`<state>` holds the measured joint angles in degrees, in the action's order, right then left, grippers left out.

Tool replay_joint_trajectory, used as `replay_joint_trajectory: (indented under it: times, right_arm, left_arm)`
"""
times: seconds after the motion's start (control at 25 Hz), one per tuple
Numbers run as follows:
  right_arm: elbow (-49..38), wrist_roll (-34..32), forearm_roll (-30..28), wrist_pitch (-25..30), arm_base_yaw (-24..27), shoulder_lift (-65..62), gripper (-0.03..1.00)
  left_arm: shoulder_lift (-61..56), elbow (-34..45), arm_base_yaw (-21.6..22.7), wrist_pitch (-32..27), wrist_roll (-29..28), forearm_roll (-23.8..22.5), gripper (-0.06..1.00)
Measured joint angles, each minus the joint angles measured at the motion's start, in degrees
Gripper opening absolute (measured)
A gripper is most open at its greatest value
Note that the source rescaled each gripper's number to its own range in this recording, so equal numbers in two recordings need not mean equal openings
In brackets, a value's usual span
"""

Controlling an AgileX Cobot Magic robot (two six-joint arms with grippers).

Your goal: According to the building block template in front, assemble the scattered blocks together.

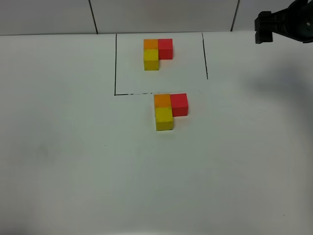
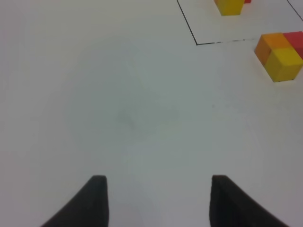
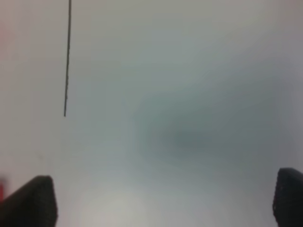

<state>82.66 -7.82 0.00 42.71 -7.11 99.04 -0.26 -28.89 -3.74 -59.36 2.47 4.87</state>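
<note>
White table [image 1: 73,161]; pale panelled wall [image 1: 49,14] behind.

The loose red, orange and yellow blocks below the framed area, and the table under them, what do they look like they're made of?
The scattered blocks: likely painted wood or solid plastic; flat matte faces, crisp edges, no glare, no grain visible, so it stays open. The table: a smooth white matte sheet, perhaps laminate or paper, with thin black lines drawn on it.

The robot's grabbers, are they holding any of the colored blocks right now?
No, nothing is held. The right gripper is open over bare table, and the left gripper has nothing between its fingers. The scattered blocks sit joined on the table, untouched.
</note>
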Motion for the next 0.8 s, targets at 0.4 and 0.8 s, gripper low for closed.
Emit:
replay_joint_trajectory:
  times: [0.4, 0.8]
  right_arm:
    - [-21.50, 0.45, 0.00, -4.21, 3.26, -23.93, 0.92]
    - [-39.50, 2.79, 0.00, 0.14, 5.72, -54.51, 0.92]
  left_arm:
    - [0.00, 0.00, 0.00, 0.00, 0.00, 0.00, 0.09]
    - [0.00, 0.00, 0.00, 0.00, 0.00, 0.00, 0.09]
